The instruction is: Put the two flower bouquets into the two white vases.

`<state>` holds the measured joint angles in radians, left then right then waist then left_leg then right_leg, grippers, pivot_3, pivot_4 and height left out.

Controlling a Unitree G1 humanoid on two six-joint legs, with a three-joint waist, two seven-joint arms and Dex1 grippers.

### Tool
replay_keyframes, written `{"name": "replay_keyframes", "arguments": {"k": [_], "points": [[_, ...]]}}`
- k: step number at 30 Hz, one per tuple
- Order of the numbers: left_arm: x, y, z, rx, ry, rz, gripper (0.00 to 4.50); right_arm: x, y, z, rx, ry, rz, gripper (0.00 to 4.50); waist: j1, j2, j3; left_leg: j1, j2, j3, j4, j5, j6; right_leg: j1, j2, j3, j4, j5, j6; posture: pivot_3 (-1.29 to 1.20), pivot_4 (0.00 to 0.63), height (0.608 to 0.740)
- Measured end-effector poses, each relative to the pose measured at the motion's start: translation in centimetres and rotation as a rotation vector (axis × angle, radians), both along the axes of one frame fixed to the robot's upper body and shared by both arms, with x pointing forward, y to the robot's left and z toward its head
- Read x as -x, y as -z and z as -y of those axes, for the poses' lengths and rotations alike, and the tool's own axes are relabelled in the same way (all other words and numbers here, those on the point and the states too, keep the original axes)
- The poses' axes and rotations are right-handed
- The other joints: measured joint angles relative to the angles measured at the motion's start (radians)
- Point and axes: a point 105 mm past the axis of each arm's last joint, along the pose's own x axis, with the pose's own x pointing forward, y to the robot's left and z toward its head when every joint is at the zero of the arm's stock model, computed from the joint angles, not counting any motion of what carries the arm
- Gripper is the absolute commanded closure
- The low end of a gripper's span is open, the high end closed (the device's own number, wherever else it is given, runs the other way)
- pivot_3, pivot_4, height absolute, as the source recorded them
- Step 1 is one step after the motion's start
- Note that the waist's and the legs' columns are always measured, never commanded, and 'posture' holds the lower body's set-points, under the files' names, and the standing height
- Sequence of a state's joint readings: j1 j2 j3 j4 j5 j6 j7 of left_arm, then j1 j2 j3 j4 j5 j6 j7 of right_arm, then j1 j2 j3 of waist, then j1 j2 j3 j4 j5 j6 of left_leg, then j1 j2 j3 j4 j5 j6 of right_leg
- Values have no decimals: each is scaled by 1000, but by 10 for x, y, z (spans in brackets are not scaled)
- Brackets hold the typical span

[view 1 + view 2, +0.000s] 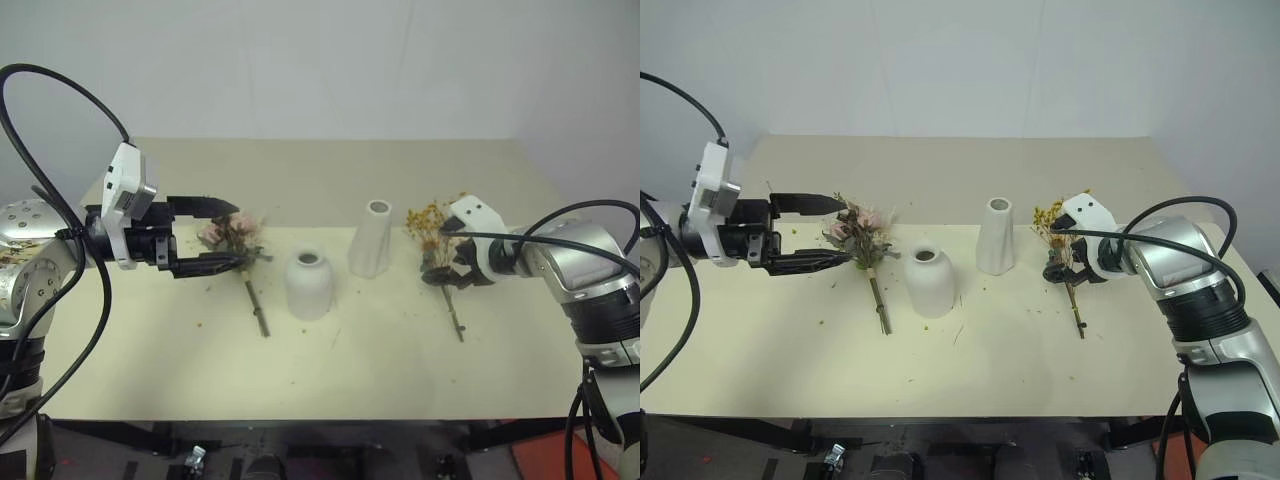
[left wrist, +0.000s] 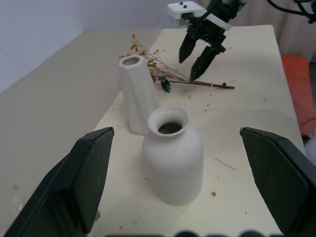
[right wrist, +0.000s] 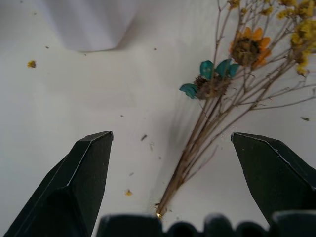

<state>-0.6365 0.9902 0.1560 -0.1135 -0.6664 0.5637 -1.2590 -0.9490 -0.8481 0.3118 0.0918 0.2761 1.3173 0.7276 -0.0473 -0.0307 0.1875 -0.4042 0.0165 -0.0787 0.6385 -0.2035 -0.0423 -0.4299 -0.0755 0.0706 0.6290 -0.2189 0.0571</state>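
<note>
The pink rose bouquet [image 1: 236,238] lies on the table left of centre, its brown stem pointing toward the front edge. My left gripper [image 1: 240,235] hovers level well above the table, open, with nothing held. The short round white vase [image 1: 308,285] stands at the centre, and the taller tapered vase [image 1: 371,238] stands right of and behind it. The yellow-orange spray [image 1: 431,222] lies to the right. My right gripper [image 1: 444,276] points down over its stems [image 3: 197,148], open and empty.
Loose petals and crumbs [image 1: 203,323] dot the beige table [image 1: 330,370]. A white wall rises behind the table's far edge. Black cables loop over both arms. An orange object [image 1: 560,462] sits on the floor past the table's front right corner.
</note>
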Motion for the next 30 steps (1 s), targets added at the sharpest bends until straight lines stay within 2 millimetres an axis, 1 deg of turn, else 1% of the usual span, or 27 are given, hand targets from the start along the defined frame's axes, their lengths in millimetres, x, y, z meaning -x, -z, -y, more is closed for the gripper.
{"name": "replay_keyframes", "arguments": {"k": [2, 7, 8, 9, 11, 14, 16, 17, 19, 21, 24, 28, 30], "points": [[-2, 1, 1, 2, 5, -3, 28, -2, 12, 7, 4, 42, -55, 0, 0, 0, 0, 0, 0, 0, 1, 0, 0, 0, 0, 0, 0, 0, 0, 0, 150, 740], [-4, 1, 5, 8, 18, 11, 28, -12, 45, 7, -17, 91, -163, 0, -10, 0, 0, 0, 0, 0, 2, 0, 0, 0, 0, 0, 2, 1, 0, 0, 150, 740], [-5, 1, 5, 10, 16, 10, 6, -15, 48, 6, -16, 92, -162, 174, -12, 0, 0, 0, 0, 0, 3, 0, 0, 0, 0, 0, 2, 1, 0, 0, 150, 740], [-6, 1, 5, 10, 11, 12, 0, -18, 46, 5, -21, 92, -154, 366, -15, 0, 0, 0, 0, 0, 3, 0, 0, 0, 0, 0, 2, 2, 0, 0, 150, 740], [-7, 2, 4, 10, 1, 15, 0, -22, 46, 3, -17, 84, -141, 867, -19, 0, 0, 0, 0, 0, 3, 0, 0, 0, 0, 0, 2, 2, 0, 0, 150, 740], [-8, 2, 4, 13, -6, 16, 0, -26, 46, -5, -25, 63, -129, 1930, -24, 0, 0, 0, 0, 0, 3, 0, 0, 0, 0, 0, 2, 2, 0, 0, 150, 740], [-8, 1, 4, 14, -9, 17, 0, -29, 46, -10, -30, 55, -122, 2719, -25, 0, 0, 1, 0, 0, 3, 0, 0, 0, 1, 0, 3, 2, 0, 0, 150, 740], [-8, 1, 4, 15, -12, 18, 0, -30, 46, -12, -36, 55, -120, 2999, -25, 0, 0, 1, 0, 0, 3, 0, 0, 0, 1, 0, 3, 2, 0, 0, 150, 740], [-9, 1, 4, 17, -18, 20, 0, -32, 46, -14, -42, 62, -113, 3805, -23, 0, 0, 1, 0, -1, 3, 0, 0, 0, 1, 0, 3, 2, 0, 0, 150, 740], [-9, 1, 3, 20, -25, 22, 0, -35, 46, -14, -56, 88, -102, 4405, -23, 0, 0, 1, 0, -1, 4, 0, 0, 0, 0, 0, 3, 3, -2, 0, 150, 740], [-10, 0, 1, 27, -42, 27, 0, -42, 44, -11, -95, 184, -66, 4457, -25, 0, 0, 1, 0, -1, 4, 0, 0, 1, 0, 0, 3, 5, -4, 0, 150, 740], [-11, 1, -6, 47, -85, 32, 0, -50, 41, 3, -140, 362, -5, 4457, -23, 0, 0, 1, 0, -1, 4, 0, 0, 1, 0, 0, 3, 6, -6, 0, 150, 740], [-12, 3, -7, 61, -103, 27, 0, -53, 35, 11, -190, 462, 43, 4457, -22, 0, 0, 0, 0, -1, 4, 0, 0, 1, 0, 0, 3, 6, -6, 0, 150, 740]]}}
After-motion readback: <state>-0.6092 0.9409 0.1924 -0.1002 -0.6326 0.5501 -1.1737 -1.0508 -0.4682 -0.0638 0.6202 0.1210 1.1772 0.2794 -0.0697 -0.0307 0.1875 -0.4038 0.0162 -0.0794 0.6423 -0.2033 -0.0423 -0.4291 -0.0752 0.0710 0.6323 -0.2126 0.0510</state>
